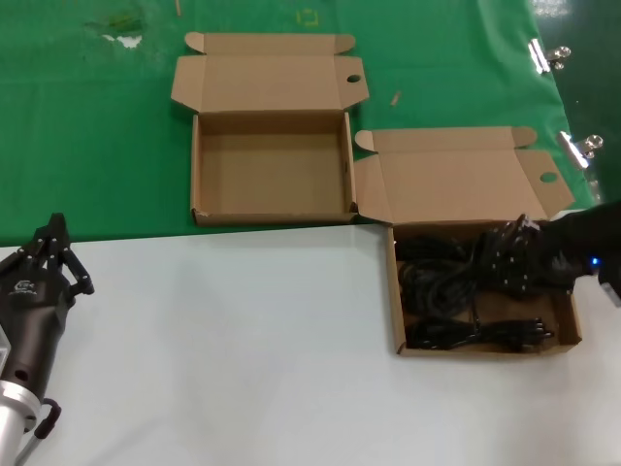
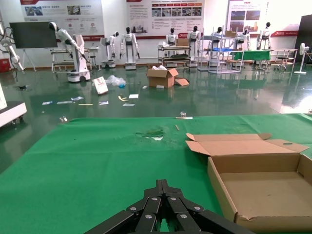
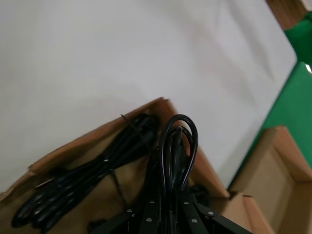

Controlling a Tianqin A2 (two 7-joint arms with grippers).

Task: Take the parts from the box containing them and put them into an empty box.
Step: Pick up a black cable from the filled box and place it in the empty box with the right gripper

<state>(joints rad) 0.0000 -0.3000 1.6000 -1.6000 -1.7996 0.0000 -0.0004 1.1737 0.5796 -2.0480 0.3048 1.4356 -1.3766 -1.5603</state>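
The box containing the parts (image 1: 572,320) lies at the right on the white table, lid flap open behind it. Several black cable bundles (image 1: 441,286) lie in it. My right gripper (image 1: 505,257) is inside this box, shut on one cable bundle (image 3: 178,146), whose loop sticks out past the fingertips. Another bundle (image 3: 92,170) lies along the box's front wall. The empty box (image 1: 272,165) stands open on the green cloth, to the left and farther back; it also shows in the left wrist view (image 2: 263,185). My left gripper (image 1: 56,238) is shut and empty, parked at the table's left.
Green cloth (image 1: 87,146) covers the far half of the table, white surface (image 1: 243,340) the near half. Metal clips (image 1: 548,56) lie at the cloth's right edge. The two boxes nearly touch at their corners.
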